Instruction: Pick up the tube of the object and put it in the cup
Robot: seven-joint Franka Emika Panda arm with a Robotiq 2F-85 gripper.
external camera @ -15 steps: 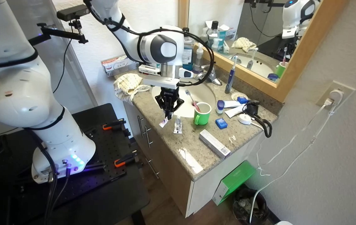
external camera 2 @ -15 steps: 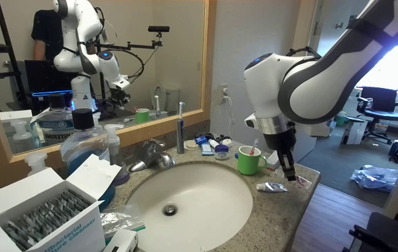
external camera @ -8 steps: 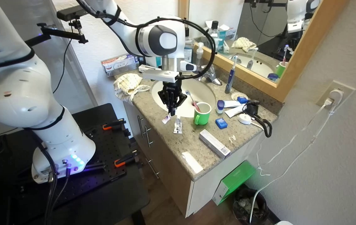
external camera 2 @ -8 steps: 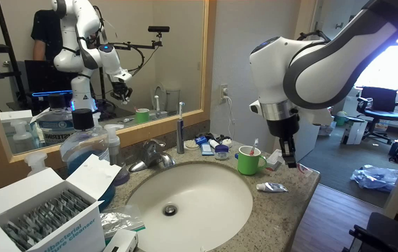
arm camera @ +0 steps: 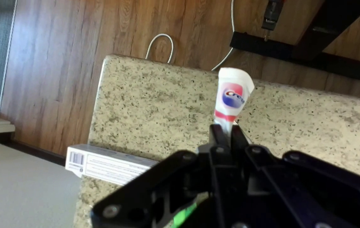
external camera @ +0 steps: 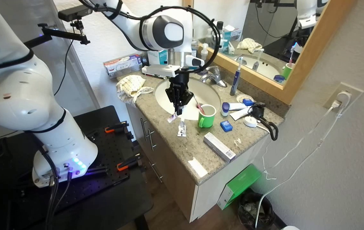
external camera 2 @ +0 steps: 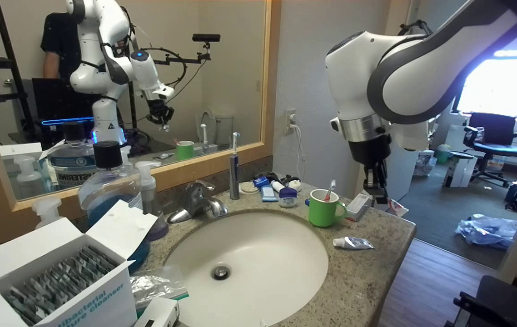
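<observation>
tube (arm camera: 231, 95): small, white, printed in pink, red and blue; held up in the air over the bench (external camera: 194, 150), its flat, wide end sticking out.
end effector (arm camera: 226, 129): clenched on the narrow end of the tube, pointing down in both exterior views.
arm (external camera 2: 413, 86): white and grey, reaching in over the bench.
cup (external camera: 206, 123): green, with a handle, upright on the bench just beside the basin (external camera 2: 249, 263); the tube is outside it and apart from it.
toothbrush (external camera 2: 330, 191): leaning inside the cup, head above the rim.
silver tube (external camera 2: 354, 243): lying on the bench near the basin, white cap toward it.
long box (arm camera: 110, 163): lying on the bench near the cup, a barcode on its end.
small blue box (external camera: 226, 126): on the bench, near the cup.
jar (external camera 2: 287, 198): purple lid, by the basin.
faucet (external camera 2: 199, 200): at the back of the basin, below the mirror (external camera 2: 236, 68).
electric toothbrush (external camera 2: 234, 172): standing upright near the faucet.
carton (external camera 2: 104, 293): flaps up, packed with sachets, in an exterior view.
cloth (external camera: 132, 88): crumpled, at the bench's corner.
</observation>
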